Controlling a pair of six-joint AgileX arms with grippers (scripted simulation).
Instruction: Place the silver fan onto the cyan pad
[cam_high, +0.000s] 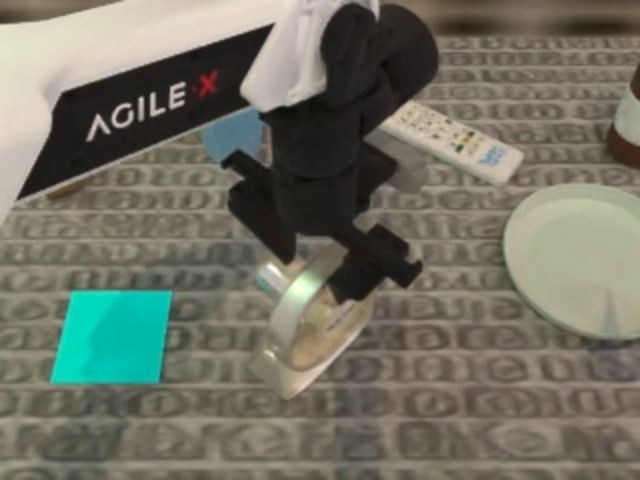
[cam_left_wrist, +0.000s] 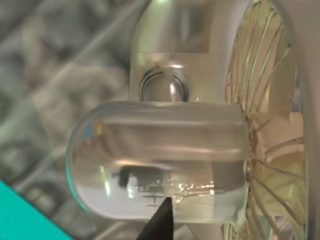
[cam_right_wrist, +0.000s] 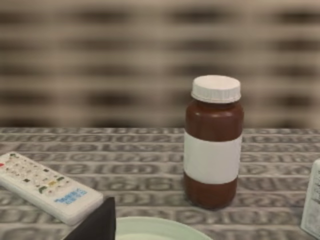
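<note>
My left gripper (cam_high: 322, 292) is shut on the silver fan (cam_high: 300, 345) at the middle of the table. The fan is tipped on edge, and its short stub (cam_high: 268, 280) points toward the top view's left. In the left wrist view the shiny stub (cam_left_wrist: 160, 160) fills the middle, the beige grille (cam_left_wrist: 272, 125) lies beside it, and one dark fingertip (cam_left_wrist: 159, 222) lies against the stub. The cyan pad (cam_high: 112, 337) lies flat to the fan's left, apart from it; a corner of the pad (cam_left_wrist: 20, 215) shows in the left wrist view. The right arm is parked outside the top view.
A white remote (cam_high: 455, 140) lies behind the fan and a pale green plate (cam_high: 585, 255) sits at the right. A brown bottle (cam_right_wrist: 213, 142) with a white cap stands at the far right edge. A blue object (cam_high: 235, 135) shows partly behind my left arm.
</note>
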